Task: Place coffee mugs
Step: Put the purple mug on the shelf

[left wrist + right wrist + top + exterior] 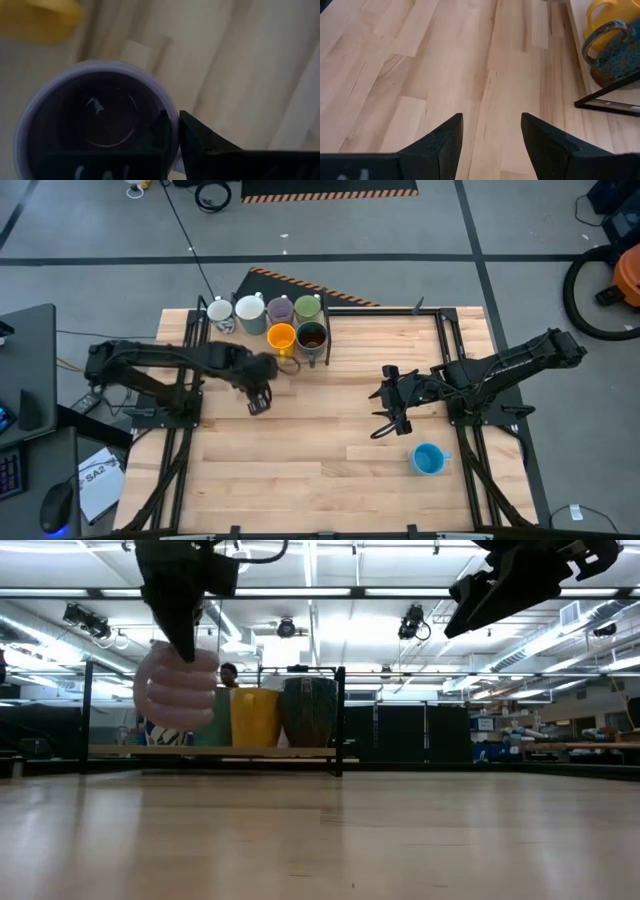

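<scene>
Gripping lilac mug (95, 115) by rim, left end effector (172, 131) off table (300, 460); right end effector (491, 132) wide.

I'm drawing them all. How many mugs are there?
8. Six huddle at the table's far edge: two white, lilac, green, orange, dark brown. A blue mug sits alone near the right arm. The left gripper holds another lilac mug.

a pale wooden table (300, 470) carries a black frame (440, 340) and mugs. a blue mug (428, 459) stands alone, near the right gripper's fingertips (380, 432) and clear of them. six mugs cluster at the far edge: white (220, 313), white (249, 312), lilac (279, 310), green (307, 307), orange (281, 337), brown (311, 338), beyond the left gripper's fingers (259, 404).
</scene>
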You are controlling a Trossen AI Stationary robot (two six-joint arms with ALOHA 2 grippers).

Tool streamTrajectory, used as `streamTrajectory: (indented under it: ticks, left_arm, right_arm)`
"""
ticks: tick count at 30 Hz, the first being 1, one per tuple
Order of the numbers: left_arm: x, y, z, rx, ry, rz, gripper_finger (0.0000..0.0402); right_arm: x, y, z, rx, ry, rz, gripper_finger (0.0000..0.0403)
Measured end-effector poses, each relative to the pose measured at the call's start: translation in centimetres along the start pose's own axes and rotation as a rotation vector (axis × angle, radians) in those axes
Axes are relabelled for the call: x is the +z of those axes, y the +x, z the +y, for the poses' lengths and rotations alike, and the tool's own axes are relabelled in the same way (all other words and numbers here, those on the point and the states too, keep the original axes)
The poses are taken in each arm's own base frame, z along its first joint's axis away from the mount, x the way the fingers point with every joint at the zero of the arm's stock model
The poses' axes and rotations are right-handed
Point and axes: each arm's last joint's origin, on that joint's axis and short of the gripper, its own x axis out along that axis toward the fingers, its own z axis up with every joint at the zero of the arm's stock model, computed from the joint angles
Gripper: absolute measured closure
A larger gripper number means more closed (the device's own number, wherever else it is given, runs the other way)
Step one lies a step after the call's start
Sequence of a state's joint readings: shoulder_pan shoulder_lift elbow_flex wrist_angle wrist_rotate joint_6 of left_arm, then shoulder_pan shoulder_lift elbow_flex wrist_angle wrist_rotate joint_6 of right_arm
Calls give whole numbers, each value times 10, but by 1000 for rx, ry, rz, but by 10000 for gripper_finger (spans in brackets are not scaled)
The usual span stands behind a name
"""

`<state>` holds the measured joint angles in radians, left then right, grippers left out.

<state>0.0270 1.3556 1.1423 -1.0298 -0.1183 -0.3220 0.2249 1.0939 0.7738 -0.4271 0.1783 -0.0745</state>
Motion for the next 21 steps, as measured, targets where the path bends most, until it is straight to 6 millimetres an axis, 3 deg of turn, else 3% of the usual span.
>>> streamTrajectory:
  ticks: [21]
  left_arm:
    - [-8, -3, 130, -102, -247, -147, 373]
  right_arm:
    - [3, 0, -2, -9, 3, -31, 196]
